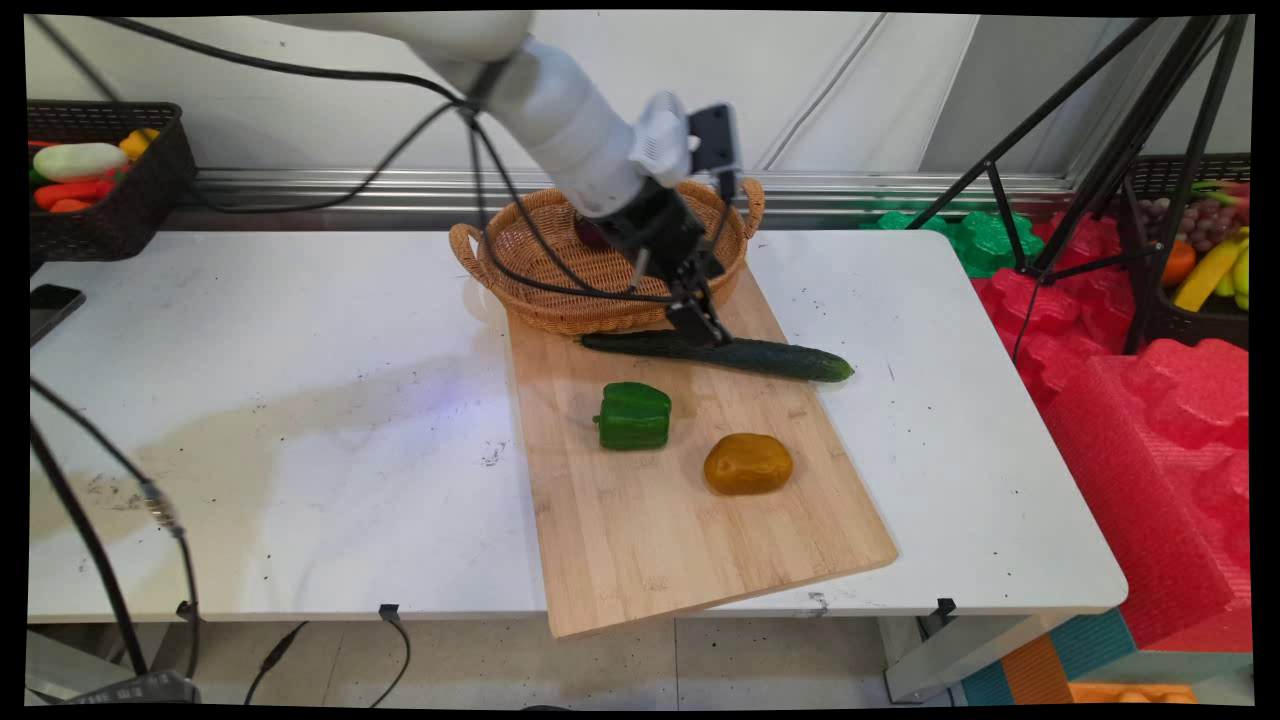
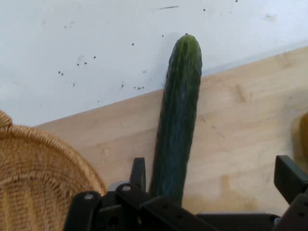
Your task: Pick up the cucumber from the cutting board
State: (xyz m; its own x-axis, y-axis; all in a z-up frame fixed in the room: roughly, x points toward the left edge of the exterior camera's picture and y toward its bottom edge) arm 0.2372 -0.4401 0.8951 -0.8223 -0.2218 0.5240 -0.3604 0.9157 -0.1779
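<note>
You have the gripper [image 1: 705,325] over the cucumber [image 1: 720,353], jaws spread, both fingers well above it. The cucumber lies flat, long axis running from 9 o'clock to 3 o'clock, its right tip overhanging the cutting board [image 1: 680,500] onto the bench [image 1: 300,400]. It is dark green, ridged and slim. No writing can be read anywhere. At 11 o'clock from it sits the wicker basket [image 1: 560,260]; at 7 o'clock a green pepper [image 1: 633,416]; at 6 o'clock a brownish-yellow vegetable [image 1: 747,464].
</note>
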